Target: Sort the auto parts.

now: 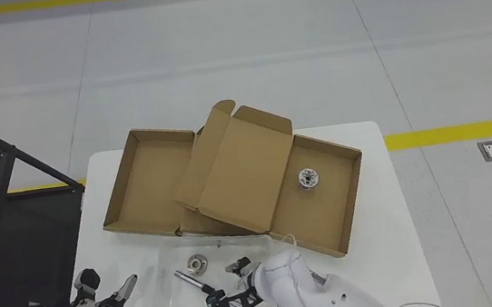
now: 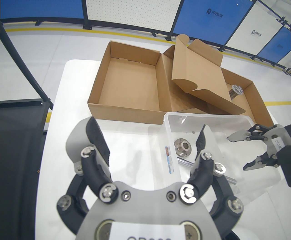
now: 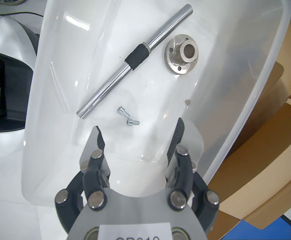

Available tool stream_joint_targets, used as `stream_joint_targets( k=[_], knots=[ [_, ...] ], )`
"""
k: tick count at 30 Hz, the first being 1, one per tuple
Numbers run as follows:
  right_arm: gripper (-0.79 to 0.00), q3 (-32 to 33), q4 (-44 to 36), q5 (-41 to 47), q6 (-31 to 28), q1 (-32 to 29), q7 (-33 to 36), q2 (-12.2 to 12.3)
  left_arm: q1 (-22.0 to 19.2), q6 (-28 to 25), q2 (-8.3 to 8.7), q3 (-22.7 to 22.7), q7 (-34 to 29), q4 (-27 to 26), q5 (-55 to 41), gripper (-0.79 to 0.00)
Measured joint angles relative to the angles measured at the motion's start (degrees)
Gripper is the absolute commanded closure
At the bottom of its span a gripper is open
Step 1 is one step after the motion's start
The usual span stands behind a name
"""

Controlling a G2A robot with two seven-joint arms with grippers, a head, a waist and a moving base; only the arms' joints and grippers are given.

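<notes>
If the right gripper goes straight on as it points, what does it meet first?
Likely the two small screws on the clear bin's floor, just ahead of the right gripper; the metal rod lies beyond. Its height above the floor is unclear.

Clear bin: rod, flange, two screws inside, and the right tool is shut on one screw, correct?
No: the right tool is open and empty; both screws lie loose in the clear bin, as the right wrist view shows.

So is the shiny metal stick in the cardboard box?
No, the shiny metal stick lies in the clear plastic tub, next to the round flange.
</notes>
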Motion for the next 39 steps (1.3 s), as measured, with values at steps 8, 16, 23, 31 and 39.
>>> stream_joint_targets(
  k=[8,16,23,31,39],
  knots=[
    [-0.299,-3.0,5.9,1.8,0.7,2.9,4.6,-2.6,0.0,0.0,0.00,0.0,0.0,0.0,0.0,-0.785],
    [-0.348,-4.8,10.8,3.1,2.1,5.2,6.2,-4.9,0.0,0.0,0.00,0.0,0.0,0.0,0.0,-0.785],
    [-0.326,-5.6,14.6,3.9,2.5,6.9,5.3,-6.5,0.0,0.0,0.00,0.0,0.0,0.0,0.0,-0.785],
    [-0.302,-6.5,18.3,4.9,2.4,8.3,5.1,-8.2,0.0,0.0,0.00,0.0,0.0,0.0,0.0,-0.785],
    [-0.058,-7.0,21.5,6.2,0.9,9.4,5.2,-9.6,0.0,0.0,0.00,0.0,0.0,0.0,0.0,-0.785]
  ],
)
